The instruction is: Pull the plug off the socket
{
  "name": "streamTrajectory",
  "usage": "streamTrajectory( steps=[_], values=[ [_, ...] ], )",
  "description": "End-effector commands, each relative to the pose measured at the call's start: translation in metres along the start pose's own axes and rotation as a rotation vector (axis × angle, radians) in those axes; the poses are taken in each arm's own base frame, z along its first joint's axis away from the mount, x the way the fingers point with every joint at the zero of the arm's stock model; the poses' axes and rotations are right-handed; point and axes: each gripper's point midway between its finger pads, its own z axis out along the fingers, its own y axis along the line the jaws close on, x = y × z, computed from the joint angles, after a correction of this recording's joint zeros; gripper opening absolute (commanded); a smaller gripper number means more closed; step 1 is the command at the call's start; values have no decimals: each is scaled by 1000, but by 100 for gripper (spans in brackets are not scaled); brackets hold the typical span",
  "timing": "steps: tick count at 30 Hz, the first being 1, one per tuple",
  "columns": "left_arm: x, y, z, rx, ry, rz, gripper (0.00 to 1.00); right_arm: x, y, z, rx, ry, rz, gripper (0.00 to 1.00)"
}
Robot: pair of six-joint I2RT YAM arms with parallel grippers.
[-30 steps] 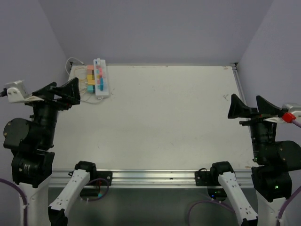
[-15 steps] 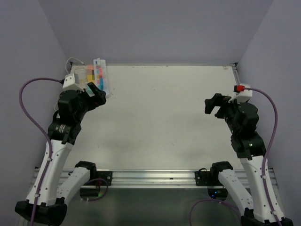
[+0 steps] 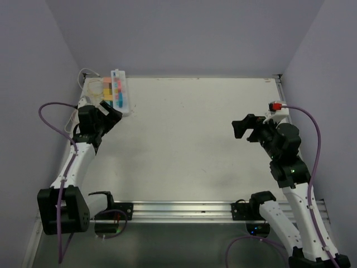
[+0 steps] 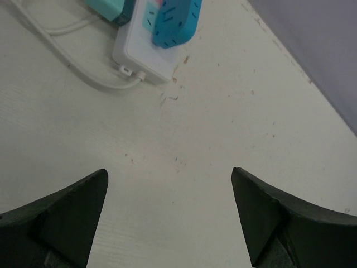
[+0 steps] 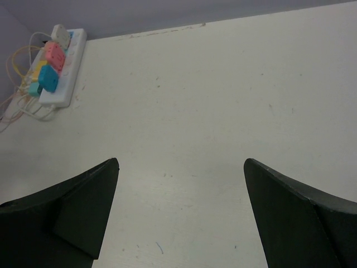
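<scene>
While both arms reach out from the near edge over the tabletop [image 3: 189, 145], neither one holds anything. The right fingers [image 5: 301, 218] are spread wide apart, up in the air over the right side of the tabletop. The left fingers [image 4: 61, 218] are spread wide too, low over the tabletop and near the close end of the socket [image 4: 139, 53], not touching it. The socket lies flat in the far left corner. A blue plug [image 4: 173, 22] sticks in it closest to the left fingers, with a teal plug [image 4: 109, 6] just beside it. Farther back sit a pink plug [image 5: 54, 54] and a yellow plug [image 5: 35, 70]. A thin white cord [image 4: 83, 78] curls on the tabletop beside the socket.
</scene>
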Motion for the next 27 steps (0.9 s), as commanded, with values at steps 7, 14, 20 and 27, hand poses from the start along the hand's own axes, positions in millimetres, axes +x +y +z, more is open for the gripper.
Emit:
streamTrajectory(
  steps=[7,14,20,27],
  values=[
    [-48,19,66,134,-182,-308,85,4,25,1,-126,-16,-27,99],
    [-56,27,108,215,-186,-328,82,5,40,-3,-205,-24,-92,99],
    [-58,32,134,211,-178,-307,79,7,47,-5,-245,-23,-125,99],
    [-49,46,155,167,-159,-304,76,6,46,-8,-246,-31,-146,99]
  ],
)
